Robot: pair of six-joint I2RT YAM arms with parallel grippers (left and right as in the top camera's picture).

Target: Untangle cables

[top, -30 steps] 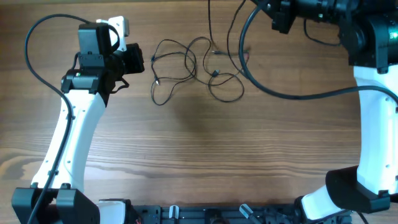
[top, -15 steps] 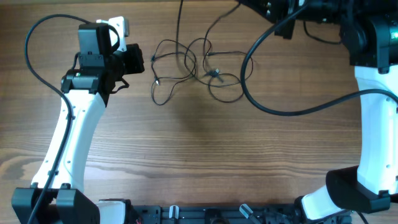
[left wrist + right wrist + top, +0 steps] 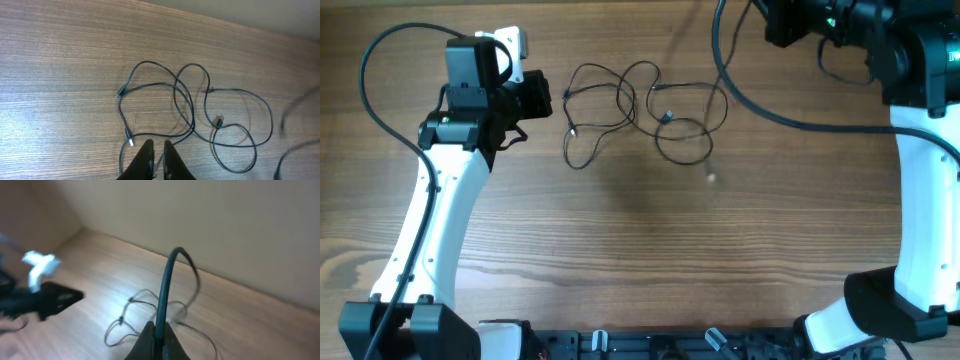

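Observation:
The cables [image 3: 630, 105] are thin black cords lying in a tangle of loops on the wooden table, also in the left wrist view [image 3: 192, 112]. My right gripper [image 3: 772, 28] is raised at the far right and shut on one cable [image 3: 165, 290]. That strand rises from the jaws [image 3: 160, 330], arches over and trails down, blurred, toward the tangle [image 3: 145, 310]. My left gripper [image 3: 548, 98] hovers left of the tangle, shut [image 3: 158, 149] with only a slit between its fingers. Nothing is in it; a cable loop on the table passes beneath the fingertips.
The right arm's thick black wire [image 3: 760, 100] sweeps in an arc over the table right of the tangle. The left arm's wire [image 3: 380, 70] loops at the far left. The table's back edge meets a pale wall [image 3: 280, 15].
The right gripper has shifted right with its cable. The lifted strand has swung across and is now blurred. The right-hand loops of the tangle have shifted. The left arm has not moved.

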